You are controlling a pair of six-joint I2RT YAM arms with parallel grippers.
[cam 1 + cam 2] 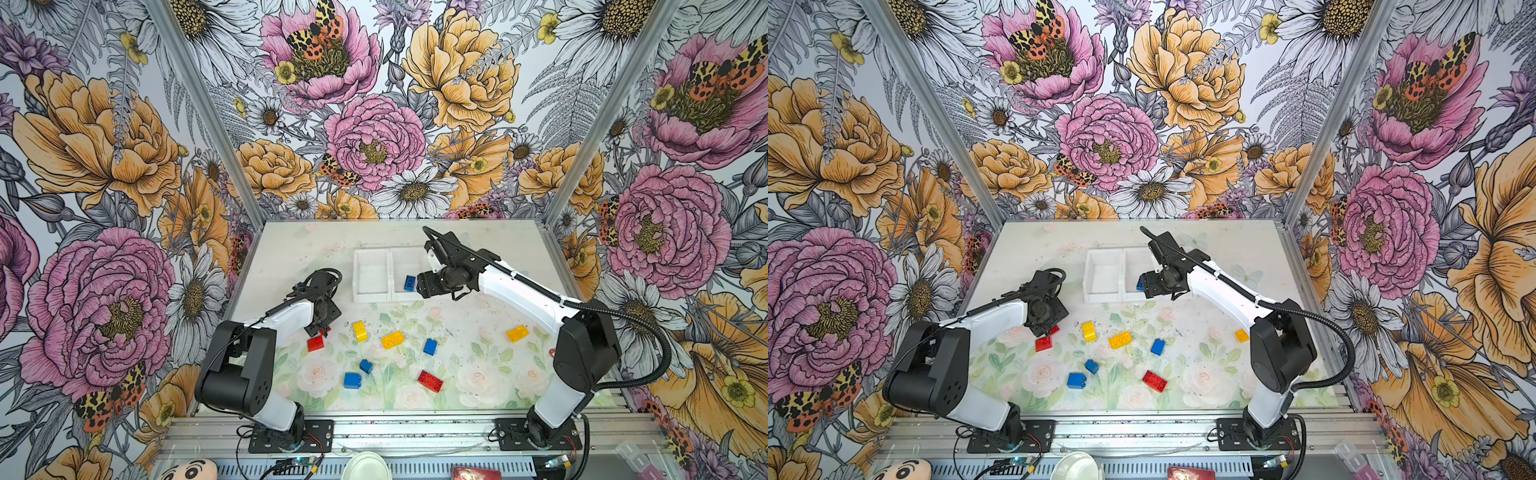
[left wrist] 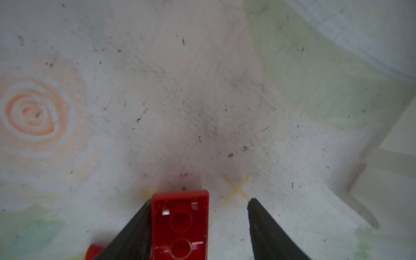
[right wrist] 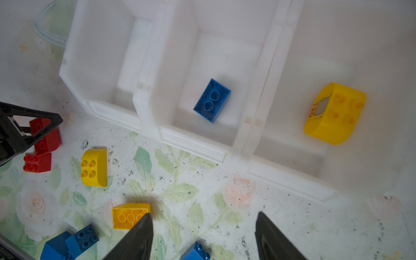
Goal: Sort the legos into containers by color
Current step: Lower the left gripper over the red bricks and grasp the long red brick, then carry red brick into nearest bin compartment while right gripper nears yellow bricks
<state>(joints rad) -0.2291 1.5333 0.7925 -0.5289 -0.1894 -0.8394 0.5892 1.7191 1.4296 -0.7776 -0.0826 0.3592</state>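
Note:
The containers are a white tray of joined bins at the back. Its middle bin holds a blue brick, and the bin beside it holds a yellow brick. My left gripper is low over the mat and open. A red brick lies underside up between its jaws, against one finger with a gap to the other. A second red brick lies right beside it. My right gripper hangs open over the tray's front edge with nothing in it. Loose legos lie on the mat: yellow, yellow, yellow, blue, blue, blue, red.
A small red tag lies at the mat's right edge by the right arm. In front of the metal rail sit a round white dish, a plush toy and a red packet. Flowered walls close in three sides.

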